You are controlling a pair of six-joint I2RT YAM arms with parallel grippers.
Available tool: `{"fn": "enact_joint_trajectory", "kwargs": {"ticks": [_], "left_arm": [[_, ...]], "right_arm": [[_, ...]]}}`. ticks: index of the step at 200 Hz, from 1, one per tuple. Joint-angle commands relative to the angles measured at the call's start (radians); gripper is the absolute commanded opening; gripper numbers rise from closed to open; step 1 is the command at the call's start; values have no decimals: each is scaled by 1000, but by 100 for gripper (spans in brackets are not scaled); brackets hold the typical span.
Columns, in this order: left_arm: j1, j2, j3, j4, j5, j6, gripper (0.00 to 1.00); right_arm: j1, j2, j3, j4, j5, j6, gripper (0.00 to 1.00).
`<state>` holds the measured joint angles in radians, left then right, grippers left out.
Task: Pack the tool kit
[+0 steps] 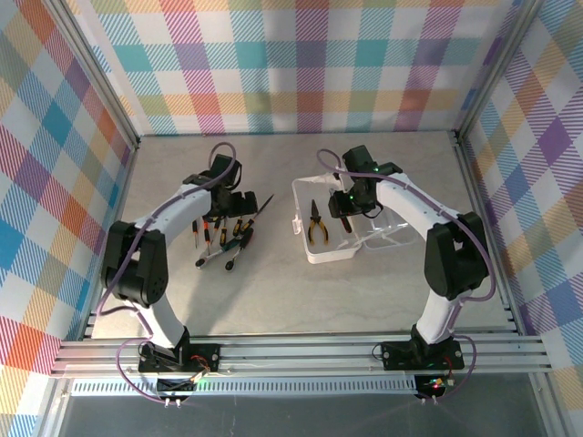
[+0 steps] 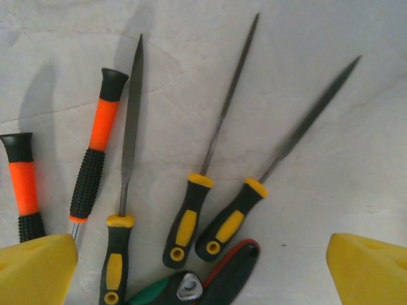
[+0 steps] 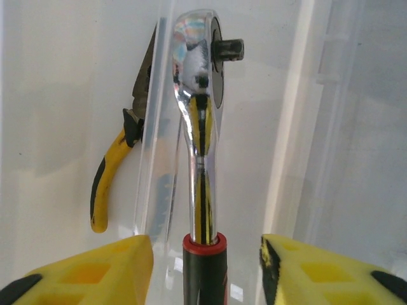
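Left gripper hangs over the loose tools on the desk, left of the case; its yellow fingers are set wide apart with nothing between them. Below it, fanned out: three needle files, tips pointing away, with yellow-and-black handles, two screwdrivers with orange-and-black grips to their left, and two separate tool handles, one green-and-black and one red-and-black, nearest the wrist camera, touching the butt of the right-hand file. The clear plastic case sits open on the desk at centre right, well apart from the loose group. Yellow-handled pliers lie flat inside it, towards its left side. Right gripper is above the case. A chrome ratchet with a red collar and black handle runs out from between its fingers, head away from the camera and square drive pointing right, lined up over a clear wall of the case. A narrow gap shows on each side of the handle; cannot tell whether the fingers clamp it lower down.
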<state>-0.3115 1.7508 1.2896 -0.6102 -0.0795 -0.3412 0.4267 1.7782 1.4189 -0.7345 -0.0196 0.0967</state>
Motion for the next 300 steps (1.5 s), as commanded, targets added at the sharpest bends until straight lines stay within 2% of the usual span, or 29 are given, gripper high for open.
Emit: {"fn": "enact_joint_trajectory", "kwargs": {"ticks": [1, 11, 20, 28, 92, 182, 283, 300], "left_arm": [[-3, 56, 51, -27, -69, 40, 99], [-3, 87, 70, -32, -95, 46, 94], [-3, 113, 88, -33, -109, 52, 90], [-3, 135, 103, -33, -118, 57, 86], [-4, 272, 203, -29, -87, 80, 54], [-15, 379, 241, -56, -62, 100, 38], [-21, 429, 261, -71, -52, 109, 0], [-20, 401, 269, -94, -78, 120, 0]], "right_arm": [[7, -66, 2, -6, -43, -13, 58], [8, -82, 2, -3, -58, -17, 68], [7, -94, 2, -3, -75, -26, 82], [7, -102, 2, -5, -88, -31, 100], [7, -132, -1, -10, -99, -42, 99], [7, -120, 17, -16, -97, -43, 99], [8, -122, 36, -32, -96, -46, 99], [7, -125, 39, -34, -97, -48, 99]]}}
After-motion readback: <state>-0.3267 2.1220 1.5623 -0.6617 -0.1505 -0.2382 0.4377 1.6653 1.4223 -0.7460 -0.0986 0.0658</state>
